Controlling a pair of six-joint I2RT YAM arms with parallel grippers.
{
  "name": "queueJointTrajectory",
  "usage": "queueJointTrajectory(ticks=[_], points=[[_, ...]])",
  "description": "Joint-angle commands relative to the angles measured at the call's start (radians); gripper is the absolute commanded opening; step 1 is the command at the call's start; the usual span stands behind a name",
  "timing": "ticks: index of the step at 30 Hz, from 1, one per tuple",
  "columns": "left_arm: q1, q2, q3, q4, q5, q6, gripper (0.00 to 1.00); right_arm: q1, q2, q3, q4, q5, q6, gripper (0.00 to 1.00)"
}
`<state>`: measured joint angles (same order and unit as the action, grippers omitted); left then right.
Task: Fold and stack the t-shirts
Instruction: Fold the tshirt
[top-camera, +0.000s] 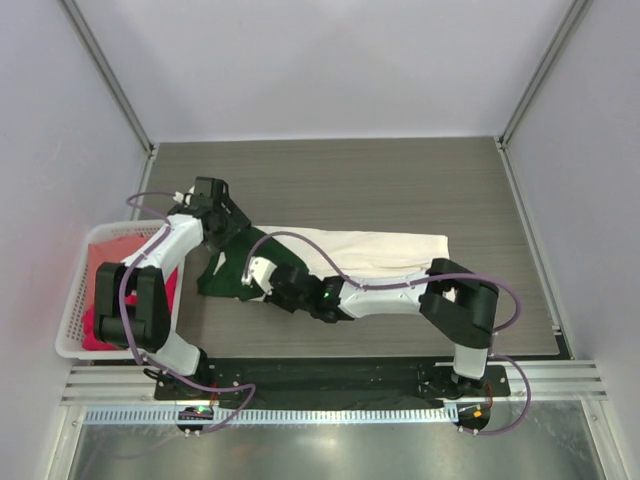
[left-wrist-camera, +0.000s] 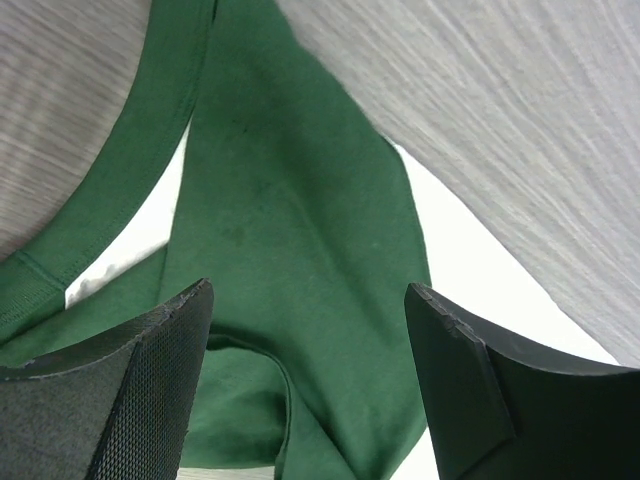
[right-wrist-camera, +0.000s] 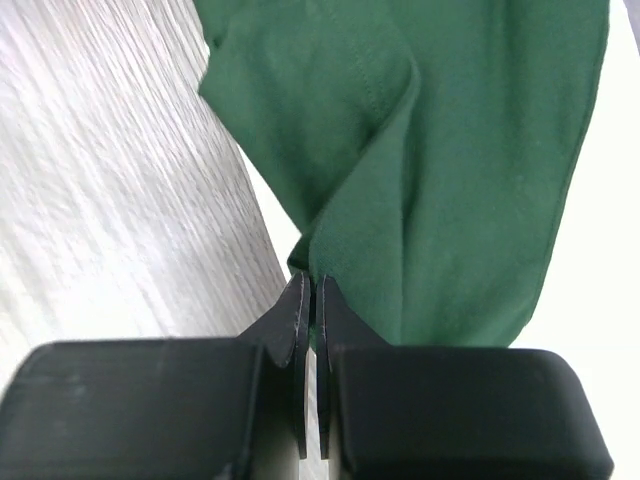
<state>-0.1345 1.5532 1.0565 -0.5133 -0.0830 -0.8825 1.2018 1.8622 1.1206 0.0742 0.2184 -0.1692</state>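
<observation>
Some pink shirts (top-camera: 105, 262) lie in the basket (top-camera: 68, 320) near left | our right gripper (right-wrist-camera: 309, 290) pinches the edge of the green cloth (right-wrist-camera: 450, 180), jaws closed on it | left gripper (left-wrist-camera: 305, 300) gapes wide above that cloth | we see the cream shirt (top-camera: 370, 248) spread mid-table

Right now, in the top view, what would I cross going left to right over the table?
white basket holding red and pink shirts → green cloth → cream shirt
</observation>
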Motion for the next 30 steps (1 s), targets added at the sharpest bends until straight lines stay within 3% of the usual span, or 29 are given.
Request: queueJointTrajectory(ticks=[1,5,6,14,24,25,28,29,30], points=[[0.006,-0.013,-0.022,0.029,0.006,0.008,0.78,-0.033,-0.098,-0.034,0.033,-0.089,0.111,0.01],[0.006,-0.021,-0.05,0.041,0.011,0.014,0.78,-0.112,-0.103,-0.064,0.048,-0.206,0.195,0.01],[0.006,-0.027,-0.053,0.044,0.014,0.017,0.78,-0.131,-0.1,-0.065,0.049,-0.308,0.212,0.01],[0.006,-0.071,-0.124,0.081,0.042,0.02,0.78,-0.309,-0.049,-0.096,0.186,-0.666,0.443,0.02],[-0.013,-0.082,-0.151,0.101,0.074,0.034,0.78,-0.459,0.075,-0.094,0.387,-0.982,0.675,0.14],[-0.013,-0.084,-0.158,0.101,0.071,0.033,0.78,-0.482,0.083,-0.122,0.479,-1.001,0.738,0.18],[-0.014,-0.093,-0.202,0.12,0.075,0.019,0.78,-0.521,0.115,-0.198,0.683,-1.074,0.921,0.44],[-0.016,-0.096,-0.214,0.139,0.077,0.016,0.78,-0.544,0.124,-0.215,0.823,-1.094,0.96,0.6],[-0.016,-0.1,-0.222,0.145,0.08,0.013,0.78,-0.551,0.141,-0.226,0.879,-1.122,0.991,0.69]])
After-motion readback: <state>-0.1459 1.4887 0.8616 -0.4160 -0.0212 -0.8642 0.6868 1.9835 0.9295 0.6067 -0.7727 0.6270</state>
